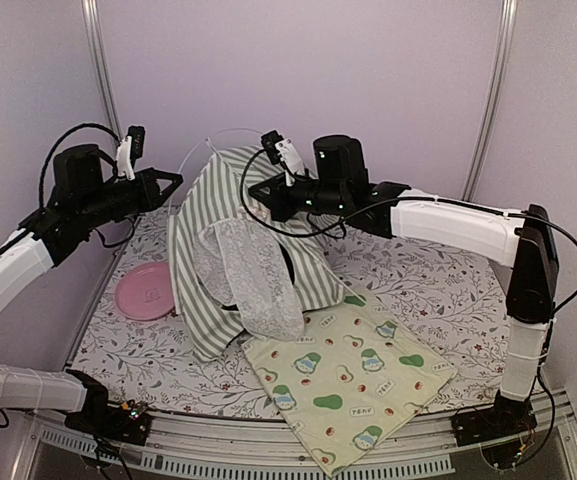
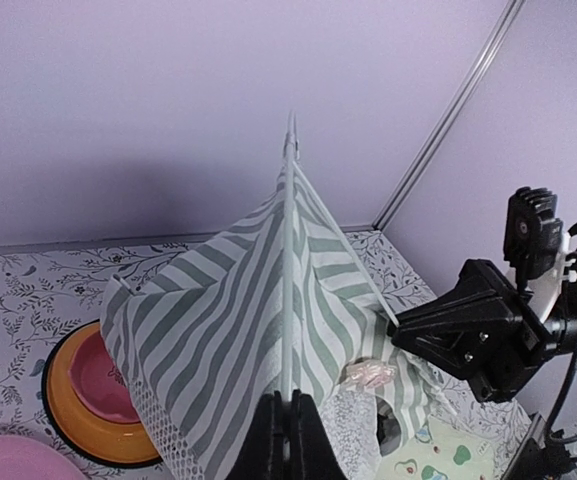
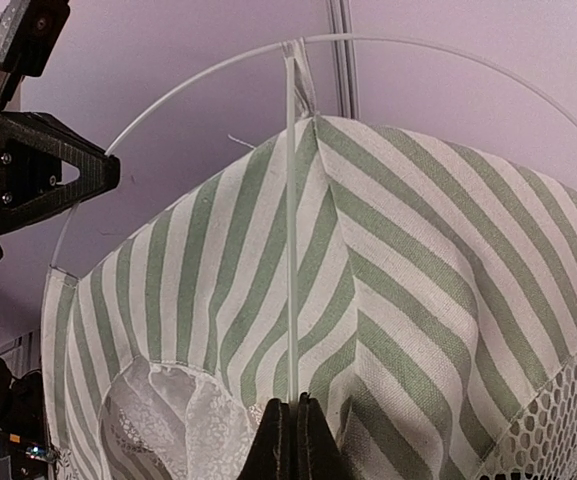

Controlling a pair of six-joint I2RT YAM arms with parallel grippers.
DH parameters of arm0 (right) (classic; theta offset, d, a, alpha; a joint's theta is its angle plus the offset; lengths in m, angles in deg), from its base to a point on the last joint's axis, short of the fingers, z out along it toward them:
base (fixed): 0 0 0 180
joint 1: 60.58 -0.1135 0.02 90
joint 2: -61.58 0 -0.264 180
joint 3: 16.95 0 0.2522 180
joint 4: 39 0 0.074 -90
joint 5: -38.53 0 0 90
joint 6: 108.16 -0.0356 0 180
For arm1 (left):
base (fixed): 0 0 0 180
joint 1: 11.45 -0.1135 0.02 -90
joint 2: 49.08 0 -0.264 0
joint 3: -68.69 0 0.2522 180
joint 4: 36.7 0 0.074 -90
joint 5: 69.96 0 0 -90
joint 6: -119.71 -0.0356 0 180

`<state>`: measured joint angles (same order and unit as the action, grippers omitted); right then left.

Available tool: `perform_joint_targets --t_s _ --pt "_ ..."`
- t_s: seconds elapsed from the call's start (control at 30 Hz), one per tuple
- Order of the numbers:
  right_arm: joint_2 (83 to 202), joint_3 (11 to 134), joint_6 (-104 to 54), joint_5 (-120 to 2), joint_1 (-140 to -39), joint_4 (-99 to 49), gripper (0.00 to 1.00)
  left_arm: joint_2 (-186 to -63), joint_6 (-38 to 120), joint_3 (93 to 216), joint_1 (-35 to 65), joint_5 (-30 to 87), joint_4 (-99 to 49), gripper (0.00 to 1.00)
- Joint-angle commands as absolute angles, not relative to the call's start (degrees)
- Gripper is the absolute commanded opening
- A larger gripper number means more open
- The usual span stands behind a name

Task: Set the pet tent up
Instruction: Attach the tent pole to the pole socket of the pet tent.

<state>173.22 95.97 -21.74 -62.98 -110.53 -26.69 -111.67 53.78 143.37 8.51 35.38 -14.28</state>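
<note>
Two grips | left gripper (image 2: 288, 400), right gripper (image 3: 290, 404) clamped on pet tent (image 1: 196, 268) poles | pink dish (image 1: 146, 291) beside | avocado mat (image 1: 353, 385) in front

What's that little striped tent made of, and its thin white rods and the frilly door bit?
The pet tent walls look like woven cotton or canvas, matte, with visible weave. The poles seem thin glossy plastic or fibreglass, since they bend into arcs. The door curtain looks like sheer white lace, patterned and see-through.

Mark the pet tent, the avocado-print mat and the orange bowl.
pet tent (image 1: 190, 290), top view, striped left panel.
avocado-print mat (image 1: 353, 375), top view, middle of the cloth.
orange bowl (image 2: 88, 430), left wrist view, orange rim.
</note>
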Motion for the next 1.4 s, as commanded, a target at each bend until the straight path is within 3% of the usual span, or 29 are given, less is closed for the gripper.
perform_joint_targets --t_s 0.0,1.37 --pt "172.68 94.88 -20.66 -62.04 -111.2 -25.13 0.0 -110.01 54.14 145.74 8.42 34.21 -16.77 0.0" --pt "170.74 92.88 -21.56 -61.19 -111.22 -28.65 0.0 -109.65 53.65 145.42 8.48 33.64 -16.26 0.0"
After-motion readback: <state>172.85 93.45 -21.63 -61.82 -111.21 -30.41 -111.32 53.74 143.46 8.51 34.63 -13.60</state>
